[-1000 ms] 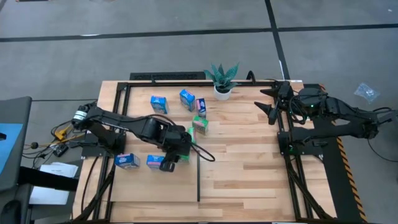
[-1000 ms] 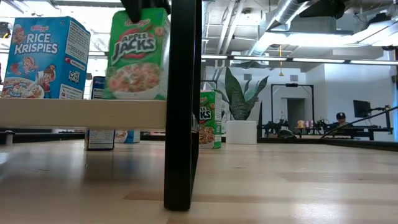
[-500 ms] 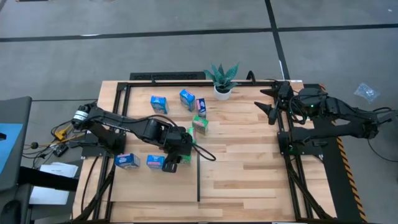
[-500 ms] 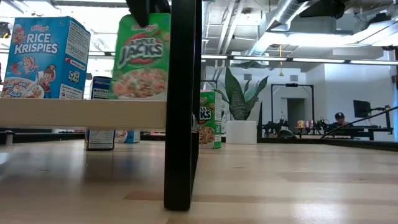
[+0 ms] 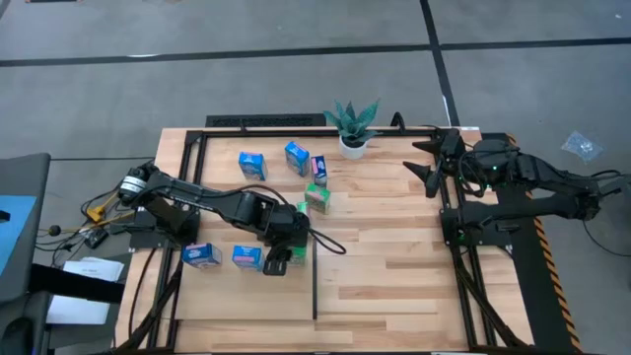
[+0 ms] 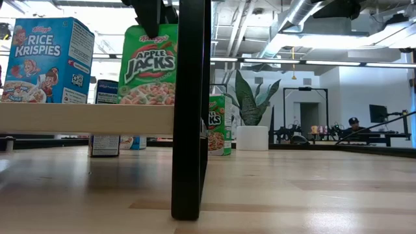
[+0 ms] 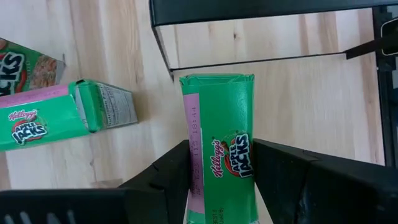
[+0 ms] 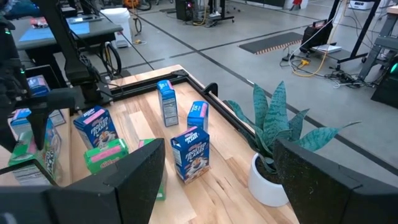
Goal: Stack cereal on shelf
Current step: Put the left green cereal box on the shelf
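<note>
Currently, held box: a green Apple Jacks cereal box [image 7: 221, 149], a slim glossy cardboard rectangle with a pink side strip, is clamped between the two dark fingers of the left gripper [image 7: 219, 180]; in the low view it stands upright on the raised plank [image 6: 84, 117].
Left gripper place: over the middle-left of the table [image 5: 394, 256], just beside the thin black divider strip [image 5: 315, 281].
Shelf: a flat pale-wood plank, smooth, with a square-cut front edge, carried against a black metal upright [image 6: 190, 110] of square section.
Shelf contents: two blue boxes, one of them Rice Krispies, stand upright on the plank, near the green one, a clear gap between them.
Loose boxes: two blue boxes [image 5: 219, 256] stand on the shelf beside the left gripper on its left-edge side; more small boxes, blue and green [image 5: 286, 168], are grouped toward the far edge, all standing.
Plant: stiff pointed green leaves in a smooth white pot [image 5: 352, 146] at the far edge.
Table surface: light-wood boards with visible grain, edged by a black rail frame [image 5: 266, 121].
Right gripper [image 5: 422, 163]: parked near the far right corner, its fingers spread wide and holding nothing.
</note>
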`<control>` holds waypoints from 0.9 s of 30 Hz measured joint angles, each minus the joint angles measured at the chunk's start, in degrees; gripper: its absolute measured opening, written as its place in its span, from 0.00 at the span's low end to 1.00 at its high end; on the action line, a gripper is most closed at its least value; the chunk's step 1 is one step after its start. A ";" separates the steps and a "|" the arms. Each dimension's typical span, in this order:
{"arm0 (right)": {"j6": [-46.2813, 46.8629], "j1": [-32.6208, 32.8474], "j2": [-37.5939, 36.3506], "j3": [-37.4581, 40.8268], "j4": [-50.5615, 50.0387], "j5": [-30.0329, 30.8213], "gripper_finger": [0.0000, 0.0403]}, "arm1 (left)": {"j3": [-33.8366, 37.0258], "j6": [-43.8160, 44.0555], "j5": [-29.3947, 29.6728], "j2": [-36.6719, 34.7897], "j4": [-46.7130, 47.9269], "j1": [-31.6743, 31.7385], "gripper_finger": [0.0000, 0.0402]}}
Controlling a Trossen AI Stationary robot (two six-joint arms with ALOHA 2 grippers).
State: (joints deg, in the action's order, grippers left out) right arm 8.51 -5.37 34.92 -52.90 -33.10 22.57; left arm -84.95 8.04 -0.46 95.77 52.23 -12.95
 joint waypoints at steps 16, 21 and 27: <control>0.00 0.00 0.00 0.00 0.00 -0.07 0.80 | -0.02 -0.21 0.86 -0.02 0.66 -0.20 0.41; -0.02 0.00 0.00 -0.01 0.00 -0.07 0.80 | -0.02 0.02 -1.34 -0.02 0.46 -0.20 0.50; -0.02 0.00 0.00 0.00 0.00 -0.07 0.80 | -0.02 0.50 -2.01 -0.02 0.21 -0.20 0.60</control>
State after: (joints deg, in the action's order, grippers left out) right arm 8.49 -5.37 34.92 -52.90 -33.10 22.50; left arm -84.97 8.54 -2.47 95.74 52.44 -13.15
